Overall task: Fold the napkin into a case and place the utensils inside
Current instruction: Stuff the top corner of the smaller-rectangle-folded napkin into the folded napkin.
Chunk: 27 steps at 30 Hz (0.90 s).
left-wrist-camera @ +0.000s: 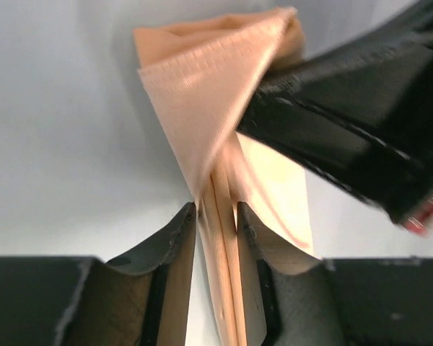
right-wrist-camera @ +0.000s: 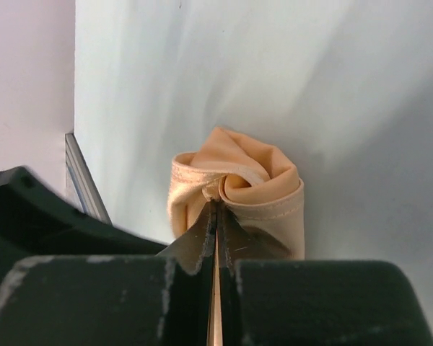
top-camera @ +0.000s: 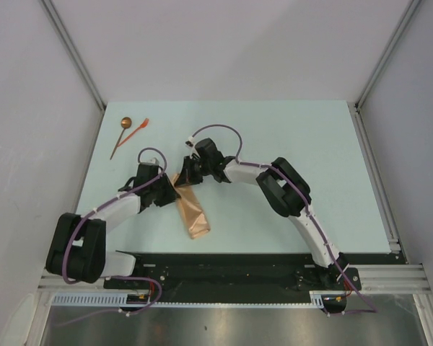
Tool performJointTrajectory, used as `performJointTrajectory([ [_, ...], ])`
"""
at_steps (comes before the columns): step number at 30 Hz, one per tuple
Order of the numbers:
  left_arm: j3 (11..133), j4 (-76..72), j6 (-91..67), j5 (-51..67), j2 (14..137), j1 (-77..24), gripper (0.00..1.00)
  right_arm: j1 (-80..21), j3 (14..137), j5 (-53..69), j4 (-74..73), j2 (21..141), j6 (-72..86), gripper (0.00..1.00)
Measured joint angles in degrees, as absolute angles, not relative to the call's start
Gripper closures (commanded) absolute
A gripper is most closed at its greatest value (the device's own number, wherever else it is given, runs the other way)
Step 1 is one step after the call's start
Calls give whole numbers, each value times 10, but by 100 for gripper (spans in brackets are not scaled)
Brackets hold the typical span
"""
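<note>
The tan-orange napkin [top-camera: 193,214] lies as a narrow folded strip on the table, its far end lifted between the two grippers. My left gripper [top-camera: 172,189] stands slightly open around the cloth's edge layers [left-wrist-camera: 227,238], with a gap showing beside one finger. In the left wrist view the napkin [left-wrist-camera: 202,94] rises in a folded peak. My right gripper [top-camera: 185,173] is shut on a bunched fold of the napkin [right-wrist-camera: 263,184], its tips [right-wrist-camera: 216,207] pressed together. The dark-handled spoon [top-camera: 122,135] and the orange-red fork [top-camera: 139,127] lie at the far left of the table.
The black body of the right gripper [left-wrist-camera: 346,130] crowds the upper right of the left wrist view. Part of the left arm [right-wrist-camera: 43,209] fills the lower left of the right wrist view. A metal rail [top-camera: 375,173] runs along the table's right edge.
</note>
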State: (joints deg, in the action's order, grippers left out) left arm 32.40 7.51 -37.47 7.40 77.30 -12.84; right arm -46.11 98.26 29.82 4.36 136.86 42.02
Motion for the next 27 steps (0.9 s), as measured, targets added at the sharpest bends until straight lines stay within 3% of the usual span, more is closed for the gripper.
performJointTrajectory([
  [7,384,150,-373,88,722,-104,82,-457,979,299,64,1385,421,100],
  [13,465,154,-371,81,772,-78,97,-454,967,307,88,1385,421,100],
  [19,496,144,-370,81,872,-76,99,-453,964,311,97,1385,425,100],
  [27,484,129,-370,77,885,-76,100,-453,954,329,132,1390,465,100],
])
